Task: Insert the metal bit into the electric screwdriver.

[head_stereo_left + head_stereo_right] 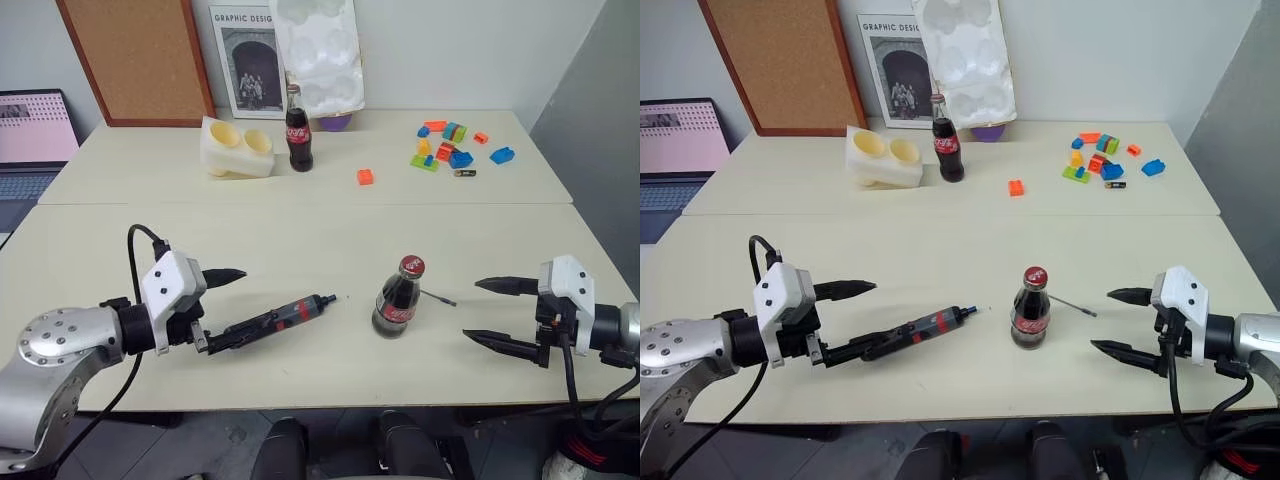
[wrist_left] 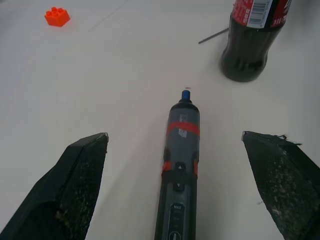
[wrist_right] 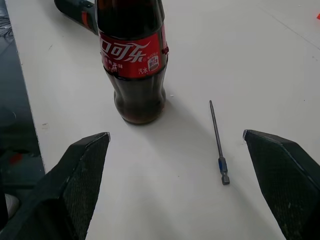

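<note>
Fingers of both black two-fingered grippers stand wide apart and empty, the left gripper (image 1: 228,308) low at the frame's left around the rear of the slim black pen-shaped electric screwdriver with red band (image 1: 283,315), the right gripper (image 1: 495,311) low at right. Nothing is picked up yet. Just beyond a nearby cola bottle (image 1: 398,297) lies the thin dark grey metal bit (image 1: 438,297), which the right gripper must close on next, I judge.

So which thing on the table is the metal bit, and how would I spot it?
Find the cola bottle standing at the front of the near table. Just beside it, toward the right gripper, lies the metal bit, flat on the table. It is a thin, straight grey rod like a needle, far skinnier than the fat black screwdriver on the bottle's other side.
</note>
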### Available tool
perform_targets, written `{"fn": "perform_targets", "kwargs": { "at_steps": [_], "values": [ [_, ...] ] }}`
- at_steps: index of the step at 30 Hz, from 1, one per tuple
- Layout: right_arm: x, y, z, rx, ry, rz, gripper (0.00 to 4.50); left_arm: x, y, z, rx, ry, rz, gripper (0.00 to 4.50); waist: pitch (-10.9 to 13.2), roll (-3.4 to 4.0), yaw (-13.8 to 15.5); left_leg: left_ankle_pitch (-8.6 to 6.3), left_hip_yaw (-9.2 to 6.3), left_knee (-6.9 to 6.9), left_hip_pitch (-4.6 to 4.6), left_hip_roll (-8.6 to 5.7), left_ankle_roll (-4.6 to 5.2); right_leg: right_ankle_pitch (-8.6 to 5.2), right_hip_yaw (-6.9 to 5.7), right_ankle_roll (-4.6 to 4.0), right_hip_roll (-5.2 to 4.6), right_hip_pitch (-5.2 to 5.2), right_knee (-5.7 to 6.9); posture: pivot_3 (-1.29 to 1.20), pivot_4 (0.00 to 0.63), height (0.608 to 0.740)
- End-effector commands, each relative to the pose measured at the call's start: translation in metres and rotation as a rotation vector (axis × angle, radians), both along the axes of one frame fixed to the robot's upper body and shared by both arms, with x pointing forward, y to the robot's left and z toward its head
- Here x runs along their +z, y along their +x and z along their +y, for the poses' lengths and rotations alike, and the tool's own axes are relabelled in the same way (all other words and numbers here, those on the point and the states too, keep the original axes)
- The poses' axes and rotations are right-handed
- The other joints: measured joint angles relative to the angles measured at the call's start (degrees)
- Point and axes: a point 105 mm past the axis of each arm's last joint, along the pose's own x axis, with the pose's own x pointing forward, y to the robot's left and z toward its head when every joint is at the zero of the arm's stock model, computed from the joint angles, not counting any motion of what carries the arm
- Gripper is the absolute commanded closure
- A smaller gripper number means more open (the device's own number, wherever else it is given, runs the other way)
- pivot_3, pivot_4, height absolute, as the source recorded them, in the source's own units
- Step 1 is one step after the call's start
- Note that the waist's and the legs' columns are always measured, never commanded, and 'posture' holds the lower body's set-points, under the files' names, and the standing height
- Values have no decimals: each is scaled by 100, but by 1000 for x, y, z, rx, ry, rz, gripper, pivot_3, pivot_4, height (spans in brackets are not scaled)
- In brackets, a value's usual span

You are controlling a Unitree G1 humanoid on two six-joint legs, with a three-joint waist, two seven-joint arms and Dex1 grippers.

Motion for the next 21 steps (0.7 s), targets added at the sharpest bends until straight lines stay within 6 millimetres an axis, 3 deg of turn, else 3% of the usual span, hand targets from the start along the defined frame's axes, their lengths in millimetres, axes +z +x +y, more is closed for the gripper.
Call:
{"fn": "perform_targets", "kwargs": {
  "at_steps": [1, 21],
  "values": [
    [12, -1, 3, 23, -20, -54, 0, 10, 0, 0, -11, -16, -36, 33, 0, 0, 0, 0, 0, 0, 0, 0, 0, 0, 0, 0, 0, 0, 0, 0, 150, 740],
    [28, -5, -7, -32, -20, -61, 0, 10, 9, 8, -100, 44, -50, 33, 0, 0, 2, 0, 0, -1, -3, 0, 0, 0, -1, -1, 0, -2, -3, 0, 150, 740]
  ]
}}
